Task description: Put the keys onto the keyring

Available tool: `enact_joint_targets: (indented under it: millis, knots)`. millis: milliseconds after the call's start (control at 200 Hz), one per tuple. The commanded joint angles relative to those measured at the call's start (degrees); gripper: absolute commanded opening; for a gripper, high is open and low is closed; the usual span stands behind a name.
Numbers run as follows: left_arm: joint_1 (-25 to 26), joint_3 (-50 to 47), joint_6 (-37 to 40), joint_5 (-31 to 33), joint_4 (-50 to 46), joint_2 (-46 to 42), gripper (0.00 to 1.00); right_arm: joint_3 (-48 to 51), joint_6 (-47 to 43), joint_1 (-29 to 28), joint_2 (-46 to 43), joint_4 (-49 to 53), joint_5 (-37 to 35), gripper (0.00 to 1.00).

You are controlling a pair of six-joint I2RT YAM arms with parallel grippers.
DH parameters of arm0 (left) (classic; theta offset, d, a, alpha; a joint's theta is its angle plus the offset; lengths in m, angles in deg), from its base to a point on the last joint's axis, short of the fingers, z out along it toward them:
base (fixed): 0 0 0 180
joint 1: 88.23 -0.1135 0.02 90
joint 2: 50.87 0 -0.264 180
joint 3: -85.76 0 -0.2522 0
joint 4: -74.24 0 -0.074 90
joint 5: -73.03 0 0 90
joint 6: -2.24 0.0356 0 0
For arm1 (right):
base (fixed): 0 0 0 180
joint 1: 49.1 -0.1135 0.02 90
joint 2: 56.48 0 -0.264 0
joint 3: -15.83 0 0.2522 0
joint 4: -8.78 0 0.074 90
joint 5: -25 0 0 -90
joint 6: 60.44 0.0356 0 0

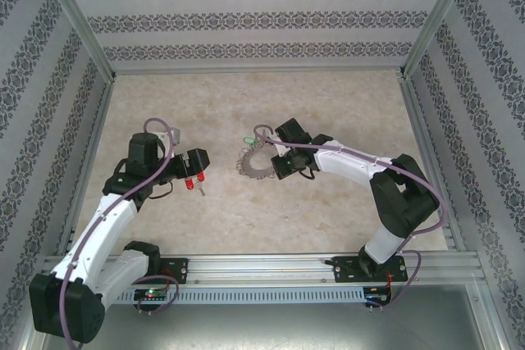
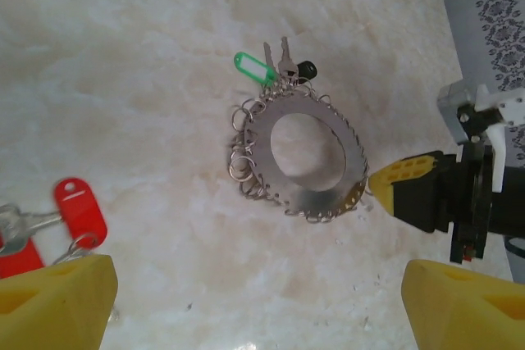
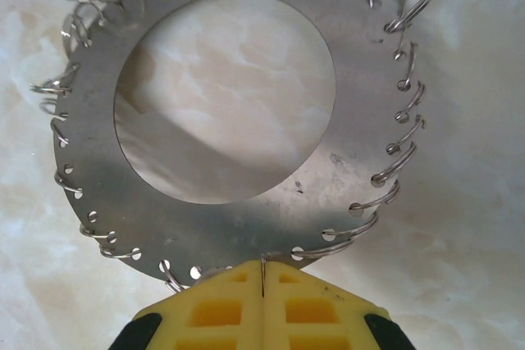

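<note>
Pale marbled desk (image 1: 353, 112), enclosed by patterned walls (image 1: 246, 22), carries every item we record.

We find the right fingers (image 3: 262, 280) pressed flush together, their yellow pads meeting in a single seam. A thin wire loop from the rim of the keyring (image 3: 221, 227) appears caught in that seam, so we judge that they hold the keyring by its near edge. Directly ahead of these fingers the keyring spreads as a flat grey plate with a wide round hole. Small wire loops are threaded through holes all around its rim. Its shadow falls offset within the hole, but we cannot tell how far it stands clear of the desk. Farther round the rim from the right fingers hang a green tag (image 2: 253, 65) and two small silver keys (image 2: 291, 63), one with a dark head.

We find the left fingers (image 1: 195, 170) spread wide and holding nothing. Just beside one pad, outside the gap, the red keys (image 2: 80, 209) lie flat on the desk, their red heads and silver blades joined on a small ring. The keyring lies ahead of the left fingers, between them and the right fingers. The red keys sit well apart from it and are not threaded on.
</note>
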Motion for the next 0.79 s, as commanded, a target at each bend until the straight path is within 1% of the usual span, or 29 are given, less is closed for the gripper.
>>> enact_joint_targets:
  millis: [0, 50, 160, 280, 350, 410, 490, 545, 665, 744, 789]
  knots:
    - [0.67, -4.33, -6.85, -1.51, 14.76, 3.45, 0.89, 2.66, 1.58, -0.84, 2.87, -1.71, 0.88, 0.0]
    - [0.84, -4.21, -7.2, -0.73, 15.25, 5.23, 0.88, 3.41, 1.34, -0.82, 3.24, -2.07, 0.56, 0.0]
    - [1.62, -3.64, -5.1, 1.84, 13.13, 7.17, 0.88, 4.04, 0.64, -0.83, 3.93, -2.03, 0.1, 0.03]
    - [1.86, -3.26, -2.61, 2.6, 10.19, 7.34, 0.88, 4.11, 0.05, -0.74, 3.39, -1.61, -0.82, 0.04]
    - [1.9, -2.99, -1.29, 3.1, 8.25, 6.83, 0.88, 3.85, -0.28, -0.66, 2.94, -1.22, -1.22, 0.07]
    - [1.9, -3.14, -0.57, 3.37, 7.07, 6.13, 0.88, 3.48, -0.45, -0.66, 2.76, -1.12, -1.15, 0.07]
    - [1.99, -3.63, -0.26, 3.64, 6.78, 5.2, 0.88, 3.15, -0.5, -0.66, 2.28, -1.35, -1.01, 0.02]
    - [2.08, -3.95, -0.02, 3.38, 7.01, 4.71, 0.88, 2.73, -0.31, -0.67, 1.5, -1.17, -0.8, 0.0]
    - [2.75, -3.75, 1.61, 2.49, 8.35, 3.83, 0.88, 1.71, -0.58, -0.66, -1.5, -0.82, 0.09, 0.0]
    - [3.53, -3.82, 4.97, -1.61, 12.29, 2.86, 0.86, 0.92, -1.55, -0.66, -3.98, -0.35, 0.0, 0.0]
    - [4.36, -3.58, 6.3, -2.17, 14.3, 2.07, 0.85, 0.45, -2.41, -0.66, -5.28, 0.0, -0.28, 0.0]
